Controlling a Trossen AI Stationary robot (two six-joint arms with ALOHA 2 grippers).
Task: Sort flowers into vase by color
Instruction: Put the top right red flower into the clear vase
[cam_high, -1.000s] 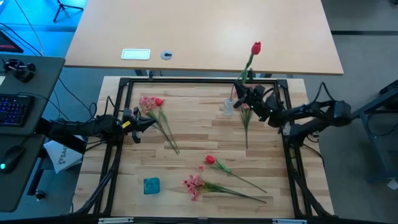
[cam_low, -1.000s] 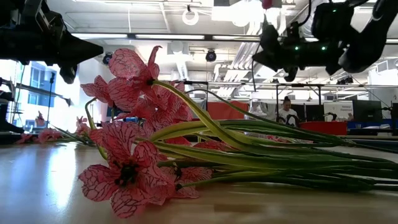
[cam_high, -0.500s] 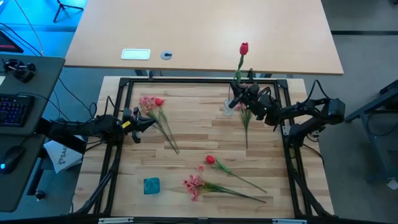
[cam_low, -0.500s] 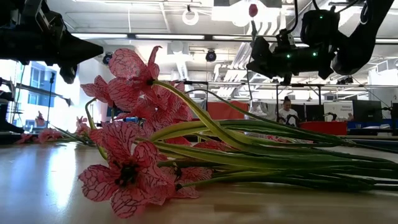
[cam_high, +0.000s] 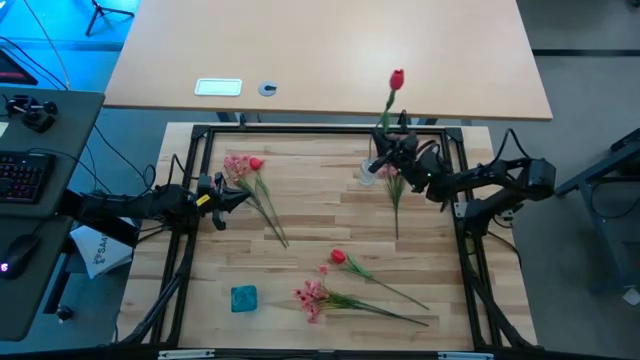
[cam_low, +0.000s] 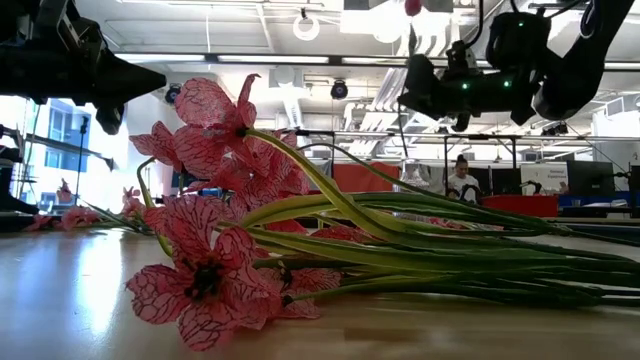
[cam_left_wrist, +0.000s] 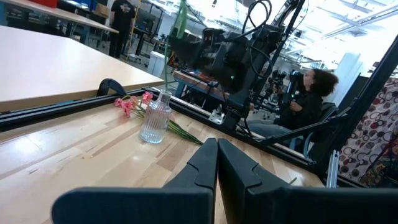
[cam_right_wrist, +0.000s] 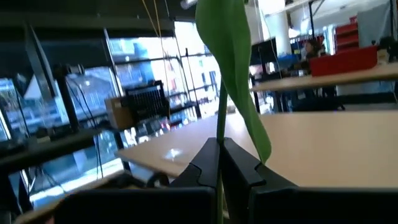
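Observation:
My right gripper (cam_high: 393, 152) hovers near the table's far right, shut on a red-bud flower (cam_high: 398, 78) that stands up above it. A small clear glass vase (cam_high: 368, 172) stands just left of it, with a pink spray (cam_high: 395, 185) lying beside it. My left gripper (cam_high: 243, 196) is shut (cam_left_wrist: 216, 148) and held above the table at the left, beside a pink spray and red bud (cam_high: 245, 165) lying on the wood. Another red flower (cam_high: 338, 257) and pink spray (cam_high: 312, 297) lie near the front. My right gripper pinches the red flower's green stem (cam_right_wrist: 219, 134) between its two fingers, which lie roughly level across it, coming from the table's right. The flower stands upright above the fingers, lifted clear, with a long leaf (cam_right_wrist: 231, 56) and the bud (cam_low: 412, 5) overhead.
A small teal object (cam_high: 243, 298) lies near the front left. A black frame (cam_high: 300, 130) borders the wooden table. A tan desk (cam_high: 320, 50) stands beyond the far edge. The middle of the wood between the flower groups is bare. A person sits in the room behind.
My right gripper has carried the red flower a short way toward the table's left, closer to the vase; the bud swung left with it and the stem stayed upright.

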